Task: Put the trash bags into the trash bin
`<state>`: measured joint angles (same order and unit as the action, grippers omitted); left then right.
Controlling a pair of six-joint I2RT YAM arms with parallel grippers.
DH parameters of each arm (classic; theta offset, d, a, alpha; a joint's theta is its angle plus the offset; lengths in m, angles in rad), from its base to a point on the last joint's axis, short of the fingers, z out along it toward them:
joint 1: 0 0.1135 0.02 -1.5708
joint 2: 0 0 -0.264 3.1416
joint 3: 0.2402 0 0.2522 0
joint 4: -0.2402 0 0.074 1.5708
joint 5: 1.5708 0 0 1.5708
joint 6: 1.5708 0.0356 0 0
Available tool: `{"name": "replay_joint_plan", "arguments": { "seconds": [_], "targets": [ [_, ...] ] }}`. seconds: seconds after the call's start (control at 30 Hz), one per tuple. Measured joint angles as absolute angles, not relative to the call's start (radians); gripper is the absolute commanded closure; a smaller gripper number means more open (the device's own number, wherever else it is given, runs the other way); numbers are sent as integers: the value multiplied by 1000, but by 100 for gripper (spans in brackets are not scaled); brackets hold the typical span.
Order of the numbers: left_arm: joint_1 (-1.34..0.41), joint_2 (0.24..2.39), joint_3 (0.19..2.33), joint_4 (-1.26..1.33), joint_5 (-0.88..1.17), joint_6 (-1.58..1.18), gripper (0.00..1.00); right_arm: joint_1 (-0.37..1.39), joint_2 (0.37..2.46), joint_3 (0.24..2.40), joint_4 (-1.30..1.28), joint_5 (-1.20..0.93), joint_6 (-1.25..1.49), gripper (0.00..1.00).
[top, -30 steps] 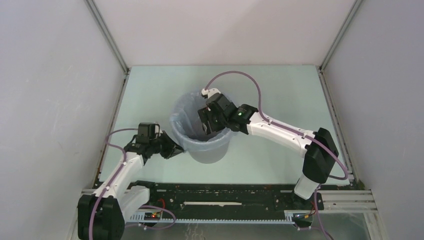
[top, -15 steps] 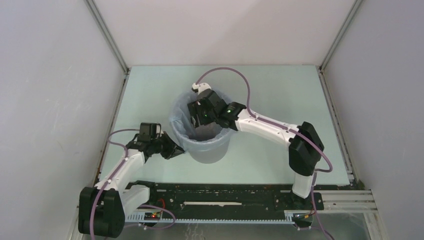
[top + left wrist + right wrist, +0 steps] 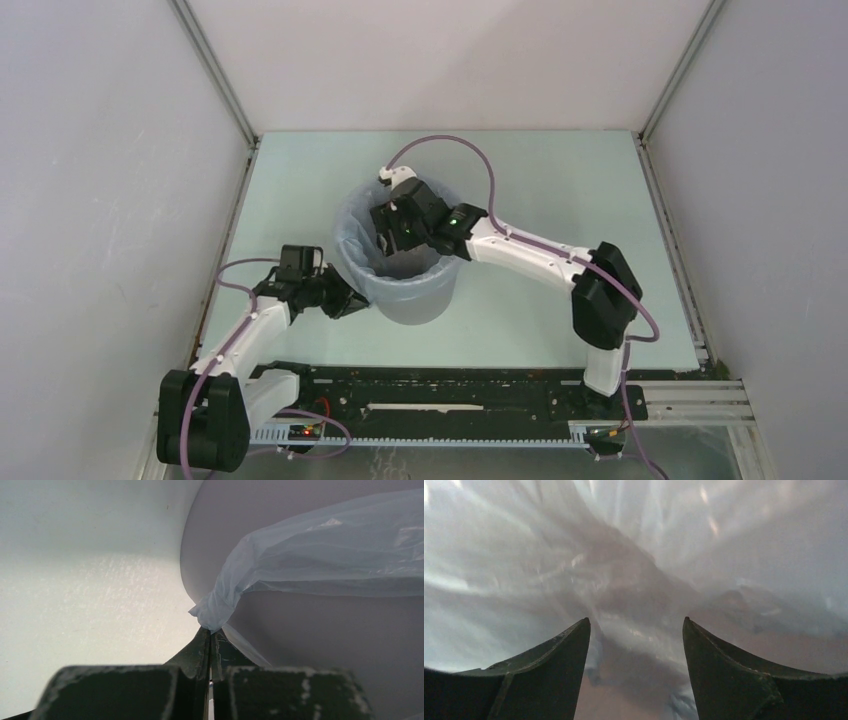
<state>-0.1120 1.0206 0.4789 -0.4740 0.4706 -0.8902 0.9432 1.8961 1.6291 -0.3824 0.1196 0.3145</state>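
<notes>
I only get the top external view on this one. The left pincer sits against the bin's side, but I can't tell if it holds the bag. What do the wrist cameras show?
Observer: The left wrist view shows the left pincer shut on a bunched tip of the trash bag, just outside the trash bin wall.
Reviewer: And the right one, down inside the bin?
Observer: In its own wrist view the right pincer is open, its fingers apart, with only crinkled film ahead of them.
Reviewer: How does the film lie on the outside?
Observer: From the left wrist, it forms a folded band across the wall, and the wall below it is bare grey.
</notes>
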Motion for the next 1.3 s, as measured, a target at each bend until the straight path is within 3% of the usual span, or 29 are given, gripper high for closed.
{"name": "replay_joint_plan", "arguments": {
  "seconds": [0.23,0.57,0.97,1.3],
  "targets": [
    [-112,1028,492,-478,471,-889,98,943,1791,1493,-374,113,294,23],
    [-112,1036,521,-492,474,-880,97,952,1961,1485,-330,117,301,23],
    [-114,1058,551,-504,471,-851,96,962,1922,1748,-547,149,311,18],
    [-114,1016,596,-584,382,-770,62,955,1760,1864,-719,98,332,13]
  ]
}}
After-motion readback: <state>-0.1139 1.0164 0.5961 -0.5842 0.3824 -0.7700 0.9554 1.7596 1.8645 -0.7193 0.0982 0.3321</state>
